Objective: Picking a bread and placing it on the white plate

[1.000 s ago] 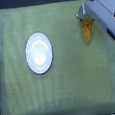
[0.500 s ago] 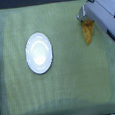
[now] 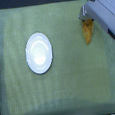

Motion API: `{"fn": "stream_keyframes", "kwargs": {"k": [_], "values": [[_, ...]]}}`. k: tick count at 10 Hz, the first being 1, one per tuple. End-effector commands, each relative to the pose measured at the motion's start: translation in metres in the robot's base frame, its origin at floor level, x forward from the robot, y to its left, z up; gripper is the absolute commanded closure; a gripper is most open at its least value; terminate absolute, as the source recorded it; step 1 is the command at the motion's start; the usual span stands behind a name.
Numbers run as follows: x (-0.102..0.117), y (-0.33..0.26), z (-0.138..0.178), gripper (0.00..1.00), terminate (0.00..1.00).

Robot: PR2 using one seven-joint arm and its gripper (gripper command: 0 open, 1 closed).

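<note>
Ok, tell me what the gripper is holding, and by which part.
Cannot be told: the gripper sits at the bread's upper end, but its fingers are too blurred.

glossy white plate (image 3: 39, 53), matt woven green cloth (image 3: 71, 87), dull golden bread (image 3: 88, 32), smooth pale pincer (image 3: 85, 16)

Boxy pale-grey arm (image 3: 103, 11), dark-edged casing

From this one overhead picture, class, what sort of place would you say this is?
Probably a robot test bench, not a real kitchen: one table under a plain green cloth, a single white plate and one bread laid out, with a robot gripper reaching in at the bread.
</note>
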State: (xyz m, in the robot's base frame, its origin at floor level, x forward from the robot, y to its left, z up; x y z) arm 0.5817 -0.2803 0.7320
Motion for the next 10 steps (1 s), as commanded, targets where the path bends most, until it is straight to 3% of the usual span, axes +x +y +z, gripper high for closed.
{"fn": "stream_keyframes", "kwargs": {"k": [1, 6, 10], "values": [[0.005, 0.002, 0.008, 1.00, 0.00], [-0.001, -0.001, 0.037, 1.00, 0.00], [-0.020, 0.021, 0.108, 1.00, 0.00]]}}
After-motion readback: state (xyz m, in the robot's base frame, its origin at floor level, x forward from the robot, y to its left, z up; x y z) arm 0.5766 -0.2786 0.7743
